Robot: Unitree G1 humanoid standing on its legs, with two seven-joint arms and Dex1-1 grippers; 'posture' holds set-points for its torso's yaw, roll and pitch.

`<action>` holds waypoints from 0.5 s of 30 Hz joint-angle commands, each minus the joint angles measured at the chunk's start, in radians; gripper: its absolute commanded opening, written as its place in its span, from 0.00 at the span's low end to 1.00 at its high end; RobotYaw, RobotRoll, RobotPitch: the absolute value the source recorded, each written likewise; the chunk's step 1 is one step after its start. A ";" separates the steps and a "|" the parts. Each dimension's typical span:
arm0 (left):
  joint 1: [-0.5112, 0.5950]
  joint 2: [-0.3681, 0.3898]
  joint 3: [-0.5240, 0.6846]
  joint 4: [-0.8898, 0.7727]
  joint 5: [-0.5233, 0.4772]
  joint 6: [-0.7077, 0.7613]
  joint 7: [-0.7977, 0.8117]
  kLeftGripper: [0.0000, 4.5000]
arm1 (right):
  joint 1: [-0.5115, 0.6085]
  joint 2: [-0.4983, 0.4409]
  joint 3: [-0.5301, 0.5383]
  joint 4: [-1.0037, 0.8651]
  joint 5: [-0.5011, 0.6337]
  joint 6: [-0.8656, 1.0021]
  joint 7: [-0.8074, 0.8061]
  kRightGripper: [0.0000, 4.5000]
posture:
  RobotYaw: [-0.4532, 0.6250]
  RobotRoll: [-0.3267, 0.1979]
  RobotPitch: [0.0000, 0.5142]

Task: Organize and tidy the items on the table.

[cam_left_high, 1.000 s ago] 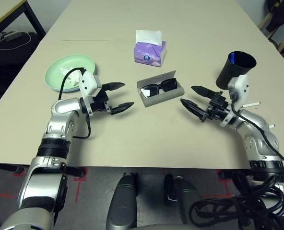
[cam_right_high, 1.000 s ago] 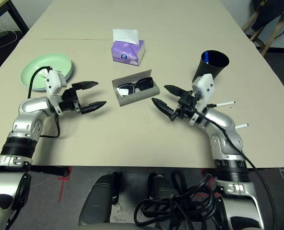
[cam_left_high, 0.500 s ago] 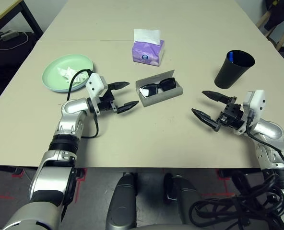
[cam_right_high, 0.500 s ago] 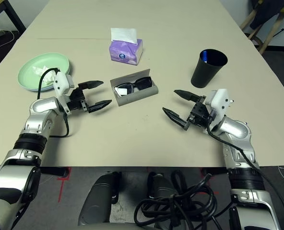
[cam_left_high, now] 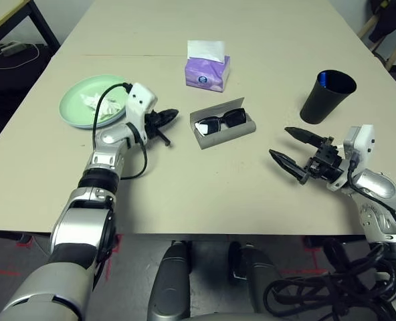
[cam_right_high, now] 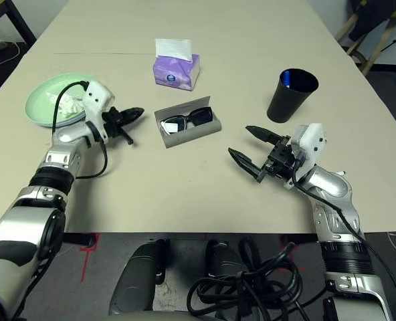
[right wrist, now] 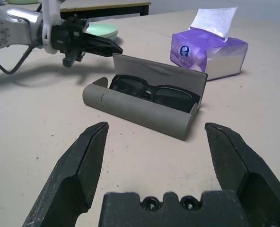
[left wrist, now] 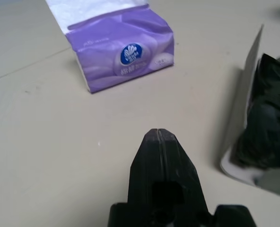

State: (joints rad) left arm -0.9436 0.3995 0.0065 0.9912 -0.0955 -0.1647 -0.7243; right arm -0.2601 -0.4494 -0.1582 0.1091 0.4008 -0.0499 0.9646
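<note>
- Sunglasses (cam_left_high: 220,122) lie inside the open grey case (cam_left_high: 225,132) at mid-bench; its lid (right wrist: 159,74) stands upright, so closing it is judged the step not yet done.
- Tissue (cam_left_high: 91,101), crumpled, rests in the green plate (cam_left_high: 77,117) at far left; a blue rim shows beneath the green one in the right eye view, suggesting stacked plates, though this is not certain.
- Cup (cam_left_high: 326,97), black with a blue item inside, stands upright at far right, well apart from the case.
- Left hand (cam_left_high: 163,119), fingers pressed together and holding nothing, points level toward the left end of the case, near it but apart.
- Right hand (cam_left_high: 293,152), fingers spread wide and empty, hovers near the right edge, facing the case from its near-right side.
- Progress, as a judgement: most items appear gathered; the case remains open, and whether anything more needs moving cannot be told.
- Tissue box (cam_left_high: 208,69), purple, sits just beyond the case on the far side; it is near the lid but does not touch it.
- Bench (cam_left_high: 198,194) between both hands and the case is bare; nothing blocks either approach. The left hand's cable (cam_left_high: 108,103) loops over the plate's rim.
</note>
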 commanded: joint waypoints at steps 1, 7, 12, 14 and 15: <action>-0.034 -0.022 0.004 0.071 0.030 0.019 0.061 0.00 | 0.006 0.021 0.024 -0.021 0.013 0.009 -0.009 1.00 | 0.52 0.62 0.41; -0.067 -0.083 -0.022 0.118 0.060 -0.017 0.054 0.00 | 0.013 0.038 0.036 -0.030 0.012 0.005 -0.028 1.00 | 0.51 0.62 0.40; -0.022 -0.141 -0.024 0.026 -0.008 -0.056 -0.202 0.00 | 0.020 0.029 0.029 -0.024 0.014 -0.001 -0.029 1.00 | 0.51 0.62 0.39; 0.003 -0.156 -0.025 -0.016 -0.027 -0.059 -0.273 0.00 | 0.025 0.028 0.028 -0.024 0.013 -0.003 -0.029 1.00 | 0.51 0.62 0.38; 0.014 -0.162 -0.026 -0.038 -0.035 -0.060 -0.299 0.00 | 0.028 0.028 0.029 -0.025 0.013 -0.004 -0.030 1.00 | 0.51 0.62 0.38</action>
State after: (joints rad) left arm -0.9567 0.2443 -0.0097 0.9853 -0.1082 -0.2157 -0.9688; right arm -0.2512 -0.4146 -0.1248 0.0955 0.4071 -0.0461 0.9346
